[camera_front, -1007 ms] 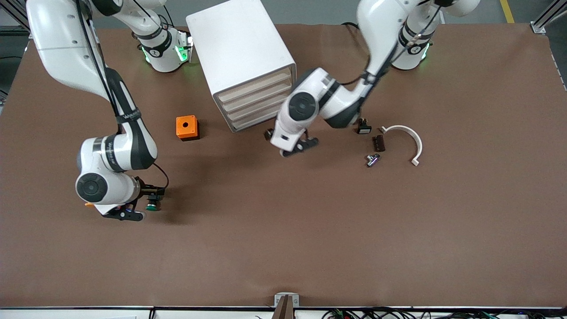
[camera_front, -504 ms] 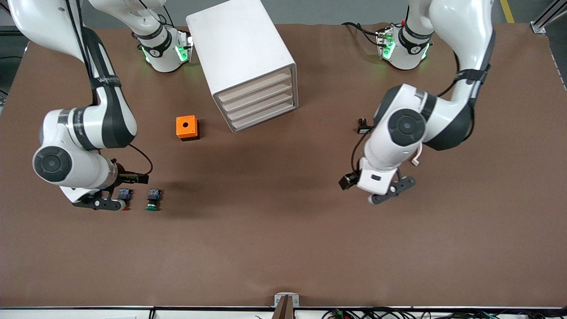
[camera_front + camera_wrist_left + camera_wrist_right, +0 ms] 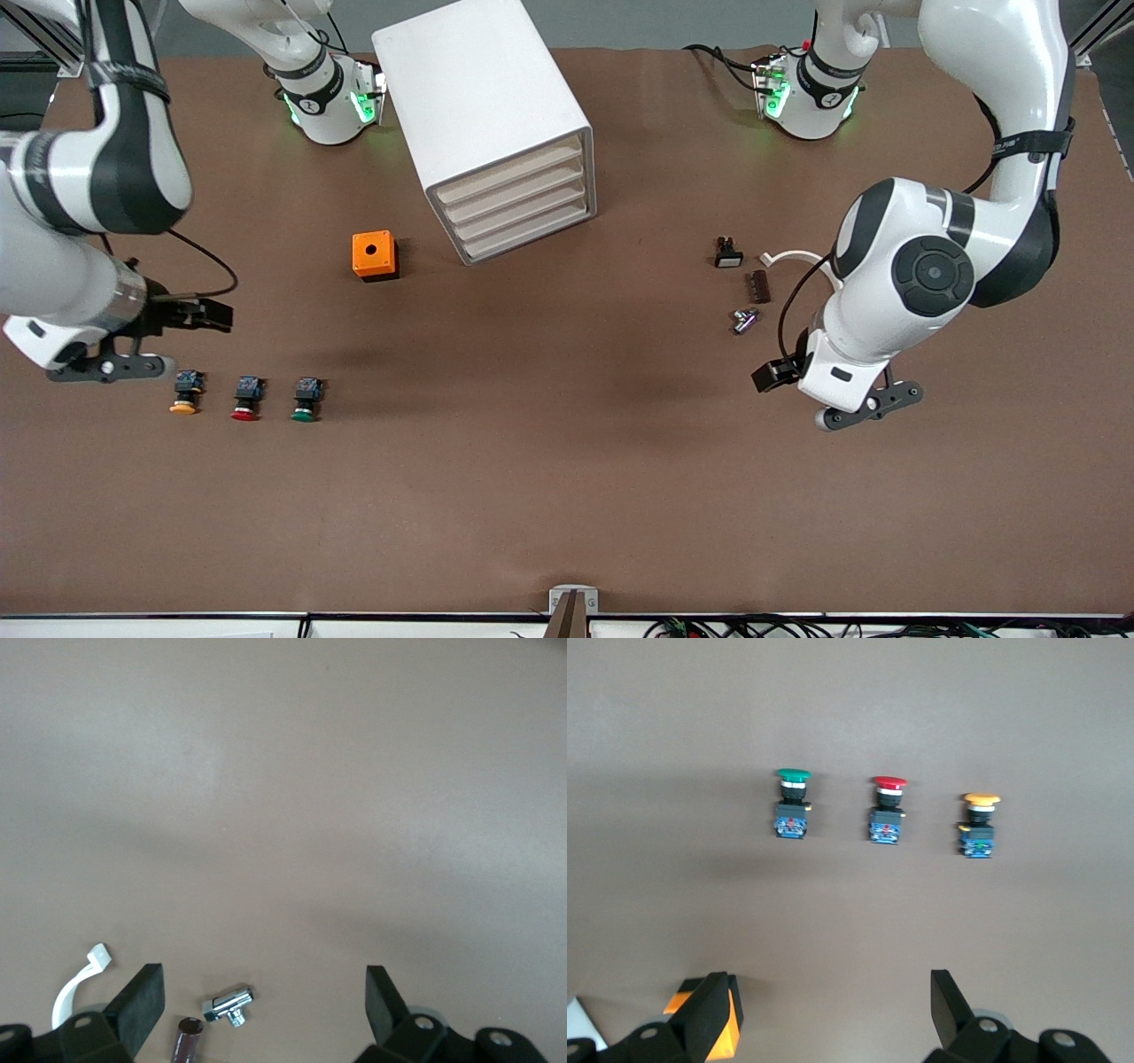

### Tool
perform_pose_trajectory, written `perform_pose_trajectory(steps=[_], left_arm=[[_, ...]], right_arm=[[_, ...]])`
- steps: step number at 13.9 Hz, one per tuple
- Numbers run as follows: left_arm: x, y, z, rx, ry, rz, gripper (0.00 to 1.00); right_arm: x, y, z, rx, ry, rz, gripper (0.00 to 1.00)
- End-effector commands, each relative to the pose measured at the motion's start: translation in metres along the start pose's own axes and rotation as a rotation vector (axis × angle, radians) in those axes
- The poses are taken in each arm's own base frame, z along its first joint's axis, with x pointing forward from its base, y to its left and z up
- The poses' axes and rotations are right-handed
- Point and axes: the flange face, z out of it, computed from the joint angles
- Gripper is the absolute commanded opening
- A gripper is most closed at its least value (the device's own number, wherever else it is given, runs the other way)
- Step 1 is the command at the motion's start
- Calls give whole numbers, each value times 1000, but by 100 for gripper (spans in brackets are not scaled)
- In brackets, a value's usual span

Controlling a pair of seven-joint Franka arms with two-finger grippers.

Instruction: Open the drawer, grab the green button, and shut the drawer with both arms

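The green-capped button [image 3: 306,400] stands on the table at the right arm's end, nearer to the front camera than the orange box. It is last in a row with a red-capped [image 3: 247,399] and a yellow-capped button [image 3: 184,394]. The right wrist view shows the green button [image 3: 792,804] with nothing holding it. My right gripper [image 3: 111,365] is open and empty [image 3: 828,1010], up over the table beside the row. My left gripper [image 3: 866,408] is open and empty [image 3: 263,1005] over the table at the left arm's end. The white drawer cabinet [image 3: 496,115] has all its drawers shut.
An orange box [image 3: 375,255] with a round hole sits beside the cabinet. Near the left gripper lie a chrome fitting [image 3: 744,320], a brown block [image 3: 757,286], a small black part [image 3: 727,253] and a white curved piece [image 3: 788,257].
My right gripper has let go of the green button and risen well above the table. My left arm has swung from the cabinet's front to the left arm's end.
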Motion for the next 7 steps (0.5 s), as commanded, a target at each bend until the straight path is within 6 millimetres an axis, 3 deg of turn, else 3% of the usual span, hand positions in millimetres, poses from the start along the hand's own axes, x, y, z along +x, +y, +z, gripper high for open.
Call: perform_pose_trajectory(steps=[1,5,7], left_arm=[[-2,-12,-20,30,-2,36,100],[0,-50,-57,57,-26,137,100],[2,-85,-90,68,-31,154,100]], right_arm=[[-40,9,-55,20,43,-13,100],[-73,11,-105,17,91,-9,100],[-77,14,-119,16,103,-6,100]])
